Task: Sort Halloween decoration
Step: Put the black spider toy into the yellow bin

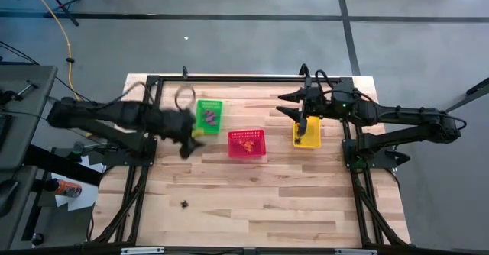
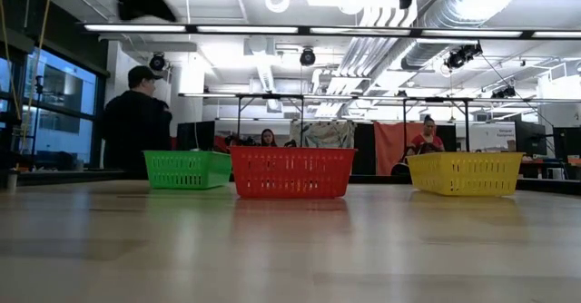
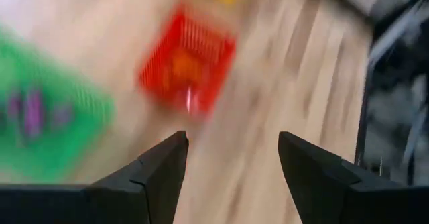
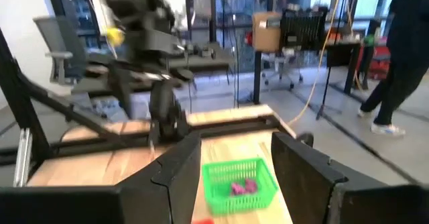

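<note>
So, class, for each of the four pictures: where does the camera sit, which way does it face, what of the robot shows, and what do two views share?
High view: overhead, facing straight down; both arms, left end effector, right end effector.
Low view: table height, facing the room; arms only at the top edge, above the baskets.
Left wrist view: on the left arm, facing down past its open fingers at the red basket.
Right wrist view: on the right arm, facing across past its open fingers.
Shared: the green basket with purple trinkets.

A wooden table (image 1: pixel 252 201) is seen. A red basket (image 1: pixel 247 144) is set on it, flanked by a green basket (image 1: pixel 208 116) and a yellow basket (image 1: pixel 306 132); a dark trinket (image 1: pixel 184 204) is seen well apart.
</note>
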Available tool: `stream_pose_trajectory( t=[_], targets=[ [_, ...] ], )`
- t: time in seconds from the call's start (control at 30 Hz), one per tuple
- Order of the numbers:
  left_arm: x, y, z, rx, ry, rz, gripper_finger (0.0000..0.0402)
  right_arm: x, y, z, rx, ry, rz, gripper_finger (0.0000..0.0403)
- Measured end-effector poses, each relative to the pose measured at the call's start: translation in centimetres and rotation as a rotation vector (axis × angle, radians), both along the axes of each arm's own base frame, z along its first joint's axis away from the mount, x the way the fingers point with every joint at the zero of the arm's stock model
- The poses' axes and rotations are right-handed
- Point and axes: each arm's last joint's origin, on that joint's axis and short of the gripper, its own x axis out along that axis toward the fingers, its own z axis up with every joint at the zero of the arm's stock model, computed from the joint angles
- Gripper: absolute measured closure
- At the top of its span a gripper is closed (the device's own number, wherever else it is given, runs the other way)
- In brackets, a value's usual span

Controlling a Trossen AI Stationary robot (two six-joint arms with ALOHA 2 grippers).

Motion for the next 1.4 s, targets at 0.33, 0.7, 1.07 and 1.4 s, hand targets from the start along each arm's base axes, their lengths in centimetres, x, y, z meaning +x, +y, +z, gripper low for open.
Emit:
stream_pose_trajectory(
  t=[0.33,0.7,1.07,1.4],
  targets=[
    [-1.0,-12.2,-5.0,0.036,0.439,-0.289,0.0180,-0.2,0.0,-1.8,0.034,0.182,0.000,0.0226],
    [-0.8,-20.0,-11.9,0.065,0.559,-0.243,0.0180,-0.3,0.0,-2.0,0.031,0.206,0.001,0.0226],
    [-1.0,-19.4,-16.1,-0.058,0.573,-0.116,0.0180,-0.4,0.1,-2.4,0.037,0.245,0.000,0.0226],
    [-1.9,-18.4,-17.4,-0.013,0.570,-0.206,0.0180,-0.4,0.1,-2.5,0.046,0.255,-0.001,0.0226]
  ],
)
